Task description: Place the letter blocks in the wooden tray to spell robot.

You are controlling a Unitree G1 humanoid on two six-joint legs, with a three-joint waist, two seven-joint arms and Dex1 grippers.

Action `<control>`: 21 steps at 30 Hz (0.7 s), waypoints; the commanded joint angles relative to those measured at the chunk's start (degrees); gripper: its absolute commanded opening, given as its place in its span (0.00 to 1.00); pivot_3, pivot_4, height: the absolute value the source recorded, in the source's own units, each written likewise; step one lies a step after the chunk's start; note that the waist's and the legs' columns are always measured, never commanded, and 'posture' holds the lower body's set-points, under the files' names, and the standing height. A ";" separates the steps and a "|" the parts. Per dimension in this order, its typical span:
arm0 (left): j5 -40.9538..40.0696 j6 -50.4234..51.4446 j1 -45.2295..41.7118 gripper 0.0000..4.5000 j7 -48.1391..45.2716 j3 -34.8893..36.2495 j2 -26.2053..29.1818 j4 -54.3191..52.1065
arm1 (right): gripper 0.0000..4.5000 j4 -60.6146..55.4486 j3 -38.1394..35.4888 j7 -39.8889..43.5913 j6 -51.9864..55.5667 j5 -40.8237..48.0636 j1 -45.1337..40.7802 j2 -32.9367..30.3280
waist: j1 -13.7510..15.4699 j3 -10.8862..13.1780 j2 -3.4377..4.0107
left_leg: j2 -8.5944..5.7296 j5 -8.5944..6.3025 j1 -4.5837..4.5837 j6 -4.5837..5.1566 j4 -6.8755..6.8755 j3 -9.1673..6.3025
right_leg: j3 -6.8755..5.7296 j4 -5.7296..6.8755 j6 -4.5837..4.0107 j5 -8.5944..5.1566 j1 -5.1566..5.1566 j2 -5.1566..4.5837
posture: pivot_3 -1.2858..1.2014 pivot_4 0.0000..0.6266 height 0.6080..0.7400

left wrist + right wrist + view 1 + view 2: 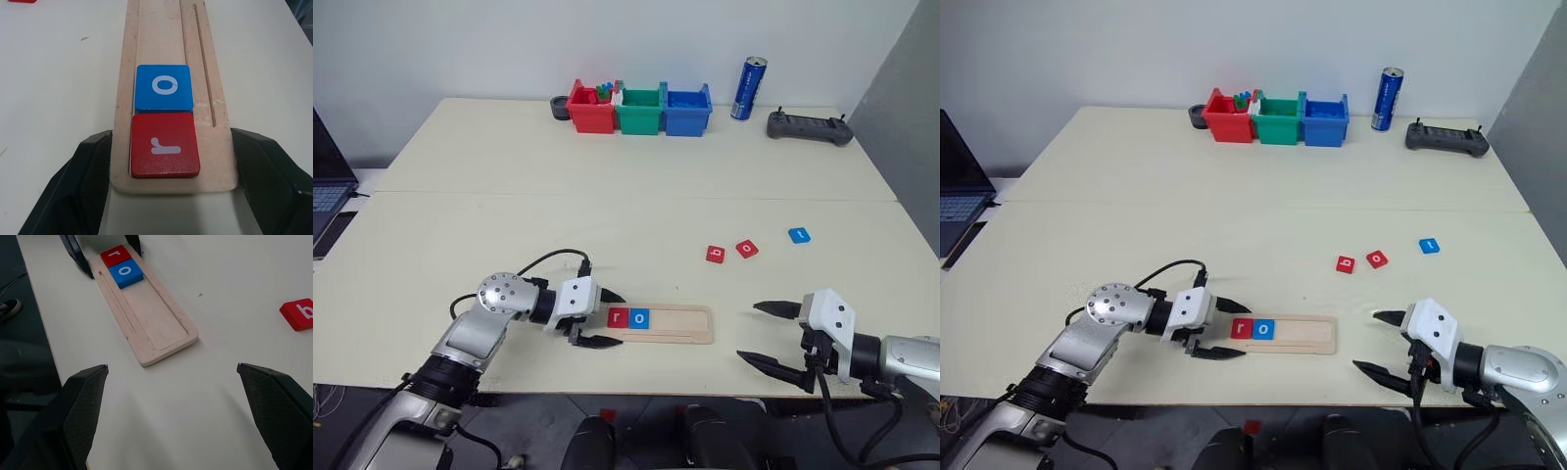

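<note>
The letters on the three loose blocks out on the table (509,225) are small but can be made out in the head views. The right wrist view shows a "b" on one red block, but the edge cuts it off. Far back, a black round thing (559,107) is half hidden behind the red bin (590,116), and a laptop (325,186) is cut off at the left side. There are five blocks. Two sit in the tray (677,324) at its left end, touching: a red "r" (618,317), then a blue "o" (640,317). Three lie apart from it, to the far right: two red (716,254) (747,249) and one blue (800,235). The tray lies near the front edge. The left gripper (619,319) is clamped on the tray's left end, one finger on each long side. The right gripper (748,331) is spread wide and holds nothing, just right of the tray. There are three bins, one can (749,88) and one controller (809,126).
</note>
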 commanded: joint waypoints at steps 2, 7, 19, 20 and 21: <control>0.60 -0.88 -0.49 0.75 -0.77 -0.44 -0.67 0.17 | 1.00 -2.01 -1.95 0.46 -0.80 0.41 0.87 -0.31 | 0.00 0.00 0.00 | 0.00 0.00 0.01 0.00 0.00 0.00 | 0.01 0.01 0.00 0.00 0.00 0.00 | 0.52 0.24 1.00; 0.38 1.18 -1.26 0.99 -2.77 -0.85 -0.81 0.76 | 1.00 -2.00 -1.61 0.75 -1.21 0.01 1.51 -0.36 | -0.01 0.00 0.00 | 0.00 0.00 0.01 0.00 0.01 0.00 | 0.00 0.02 0.01 0.00 0.01 0.00 | 0.52 0.24 1.00; -4.48 6.01 -1.53 0.99 -2.41 5.15 1.71 -4.57 | 1.00 2.74 -7.18 -4.15 3.25 5.97 -4.44 3.77 | -0.06 0.02 -0.04 | 0.01 0.00 0.01 0.00 0.02 -0.03 | -0.01 0.05 -0.06 0.03 0.01 0.02 | 0.52 0.24 1.00; -4.77 6.54 -1.42 0.99 -2.25 5.44 2.03 -5.33 | 1.00 3.20 -7.29 -4.58 3.61 6.20 -5.24 3.97 | -0.07 0.02 -0.04 | 0.01 0.00 0.02 0.00 0.02 -0.03 | 0.00 0.06 -0.06 0.03 0.01 0.02 | 0.52 0.24 1.00; -5.29 7.15 -1.28 0.99 -2.03 5.94 2.36 -6.37 | 1.00 3.64 -7.20 -5.43 4.24 6.42 -6.46 4.28 | -0.04 0.01 -0.02 | 0.01 0.00 0.02 0.00 0.02 -0.03 | -0.01 0.05 -0.07 0.04 0.01 0.02 | 0.52 0.24 1.00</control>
